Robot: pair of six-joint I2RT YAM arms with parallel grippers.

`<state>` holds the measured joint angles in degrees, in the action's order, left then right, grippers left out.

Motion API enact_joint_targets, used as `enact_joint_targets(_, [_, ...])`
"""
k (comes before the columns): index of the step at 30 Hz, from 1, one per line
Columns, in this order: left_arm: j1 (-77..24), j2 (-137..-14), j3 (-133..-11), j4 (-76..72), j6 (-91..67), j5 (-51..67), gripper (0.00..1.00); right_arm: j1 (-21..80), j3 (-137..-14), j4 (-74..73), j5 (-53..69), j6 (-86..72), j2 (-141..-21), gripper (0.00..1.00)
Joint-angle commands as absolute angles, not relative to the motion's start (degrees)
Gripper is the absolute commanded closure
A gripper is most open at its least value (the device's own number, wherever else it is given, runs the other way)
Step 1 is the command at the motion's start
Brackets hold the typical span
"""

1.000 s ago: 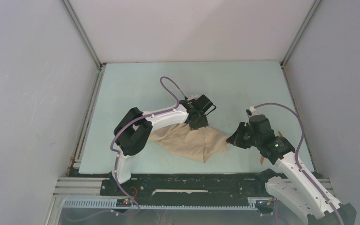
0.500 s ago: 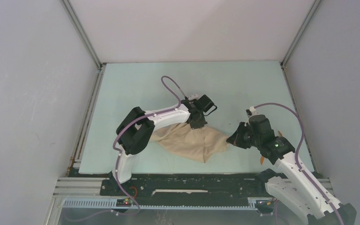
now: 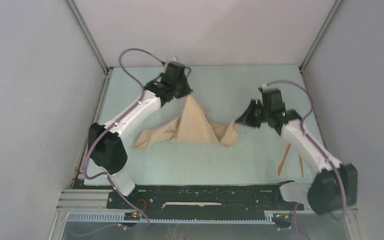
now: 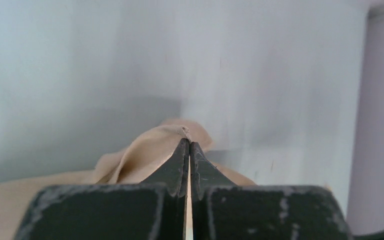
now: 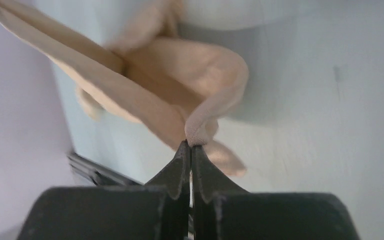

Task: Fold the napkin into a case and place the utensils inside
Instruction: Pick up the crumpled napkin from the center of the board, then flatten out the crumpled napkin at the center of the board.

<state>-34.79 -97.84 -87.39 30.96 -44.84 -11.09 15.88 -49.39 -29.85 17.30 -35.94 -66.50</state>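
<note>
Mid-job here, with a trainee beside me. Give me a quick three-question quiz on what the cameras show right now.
1. True or false: the left fingers and right fingers are both shut on the napkin.
2. Where are the utensils? A: inside the napkin. B: on the table beside the right arm. C: in the left fingers.
3. Fill in: the ___ fingers hold the napkin nearer the back wall.
Key: 1 true; 2 B; 3 left.

Around us, a robotics lab cell: grey enclosure walls [image 3: 30, 100], aluminium frame rails [image 3: 86, 37], mint-green tabletop [image 3: 230, 85], bolted robot arms [image 3: 135, 110].
</note>
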Motion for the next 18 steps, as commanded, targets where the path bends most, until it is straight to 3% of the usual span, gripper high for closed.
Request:
enact_joint_targets(1, [-24.03, -94.98, -100.76, 23.40, -35.03, -7.70, 1.00, 10.40, -76.32, -24.50, 24.63, -34.29, -79.97, 1.00])
enact_joint_targets(5, [-19.73, -95.11, -120.90, 26.27, -28.05, -6.49, 1.00, 9.29, -107.73, -35.15, 25.87, -32.77, -90.84, 1.00])
enact_joint_targets(9, [-19.56, -92.60, -133.51, 30.06, -22.43, -10.83, 1.00, 8.36, -120.49, -38.69, 27.58, -34.81, -91.78, 1.00])
enact_joint_targets(13, [-19.42, -83.15, -121.70, 26.72, -23.10, -12.30, 1.00, 8.53, -109.51, -35.14, 27.38, -36.19, -83.84, 1.00])
enact_joint_targets(18, [-19.51, -68.98, -88.65, 18.15, -30.63, -11.83, 1.00, 8.81, -83.07, -28.39, 28.00, -37.57, -72.96, 1.00])
